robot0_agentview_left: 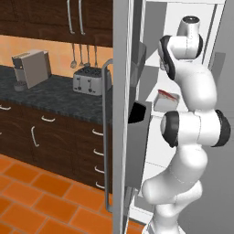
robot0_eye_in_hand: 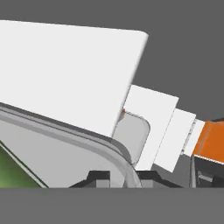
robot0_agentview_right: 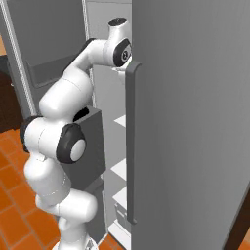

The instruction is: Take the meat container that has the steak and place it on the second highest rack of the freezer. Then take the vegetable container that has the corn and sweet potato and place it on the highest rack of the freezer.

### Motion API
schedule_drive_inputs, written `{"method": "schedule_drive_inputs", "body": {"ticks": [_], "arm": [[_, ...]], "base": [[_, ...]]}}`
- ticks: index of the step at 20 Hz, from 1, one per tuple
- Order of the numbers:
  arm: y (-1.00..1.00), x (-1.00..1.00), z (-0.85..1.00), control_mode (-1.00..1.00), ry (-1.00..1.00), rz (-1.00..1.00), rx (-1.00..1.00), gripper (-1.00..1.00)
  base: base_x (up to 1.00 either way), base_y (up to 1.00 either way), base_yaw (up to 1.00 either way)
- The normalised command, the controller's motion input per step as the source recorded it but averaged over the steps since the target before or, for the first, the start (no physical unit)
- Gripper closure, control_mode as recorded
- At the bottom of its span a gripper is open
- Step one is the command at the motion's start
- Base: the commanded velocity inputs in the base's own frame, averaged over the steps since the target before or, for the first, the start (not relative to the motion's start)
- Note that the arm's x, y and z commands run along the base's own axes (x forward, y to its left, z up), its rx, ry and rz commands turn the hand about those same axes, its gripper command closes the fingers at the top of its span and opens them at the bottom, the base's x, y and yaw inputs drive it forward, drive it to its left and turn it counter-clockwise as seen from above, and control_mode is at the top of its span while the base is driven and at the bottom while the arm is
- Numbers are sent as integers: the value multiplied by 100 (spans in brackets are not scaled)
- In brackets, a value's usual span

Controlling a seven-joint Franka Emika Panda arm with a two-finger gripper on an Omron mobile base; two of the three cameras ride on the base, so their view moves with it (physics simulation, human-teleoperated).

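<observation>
Plainly, the freezer (robot0_agentview_left: 183, 9) takes up most of both base views, its grey door (robot0_agentview_left: 119, 114) swung open with a long handle (robot0_agentview_left: 106, 137) along its edge and dark bins (robot0_agentview_left: 139, 146) on its inner face. In the right base view a second grey door (robot0_agentview_right: 195, 122) with its own handle (robot0_agentview_right: 132, 141) covers the right side, and white racks (robot0_agentview_right: 119, 171) step down inside the compartment.

The white arm (robot0_agentview_left: 192, 128) rises from the floor and reaches up into the upper part of the freezer, its wrist (robot0_agentview_right: 117, 46) bent toward the top racks.

Left of the freezer, a dark speckled counter (robot0_agentview_left: 50, 96) runs over dark wood cabinets (robot0_agentview_left: 50, 137), with a coffee machine (robot0_agentview_left: 31, 68) and a steel toaster (robot0_agentview_left: 87, 81) on it and utensils (robot0_agentview_left: 82, 55) hanging on the orange wall. The floor (robot0_agentview_left: 32, 196) is orange tile.

On a middle rack inside, just behind the arm's elbow, sits the meat container (robot0_agentview_left: 166, 100), clear-sided with something red showing at its top.

From the hand view, the gripper (robot0_eye_in_hand: 122, 177) is low over the curved rim of a clear vegetable container (robot0_eye_in_hand: 65, 135), with a green patch (robot0_eye_in_hand: 11, 173) inside it and a white rack (robot0_eye_in_hand: 65, 70) just above. The rim runs between the two dark fingertips (robot0_eye_in_hand: 99, 177), so the gripper looks clenched on that rim.
</observation>
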Motion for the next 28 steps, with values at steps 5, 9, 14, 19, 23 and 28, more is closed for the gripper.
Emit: {"method": "schedule_drive_inputs", "body": {"ticks": [5, 9, 14, 19, 23, 28], "arm": [[-4, 63, 2, -100, 18, -3, 0, 100], [-3, 45, -3, -100, 15, -1, 0, 100], [-18, 2, -56, -100, 6, -3, 0, 100], [-14, 0, -65, -100, 0, -4, 0, -100], [-1, -3, -29, -100, -7, -3, 0, -100], [8, -34, -16, -100, -16, -2, 0, -100]], "base": [[0, 0, 0], [0, 0, 0], [0, 0, 0], [0, 0, 0], [0, 0, 0], [0, 0, 0]]}}
